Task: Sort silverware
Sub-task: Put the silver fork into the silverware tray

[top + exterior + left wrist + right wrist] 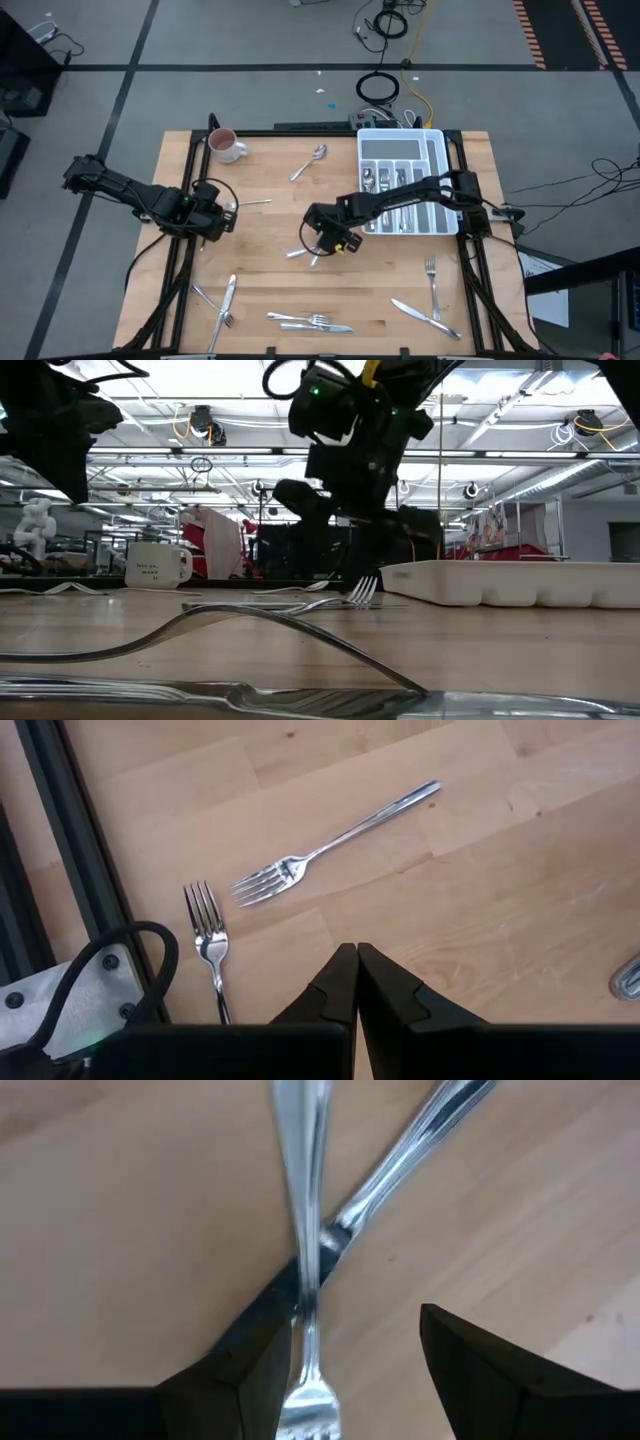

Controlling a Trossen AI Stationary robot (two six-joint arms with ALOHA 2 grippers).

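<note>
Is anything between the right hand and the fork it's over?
Nothing blocks it. The right hand, open, straddles the fork, but that fork lies crossed over a second utensil, so both may get pinched.

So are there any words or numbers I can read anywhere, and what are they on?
White mug: dark print on its side, too small to read.
Posters on the far wall: too blurred to read.
Silverware, cutlery tray, table: no writing that I can see.
</note>
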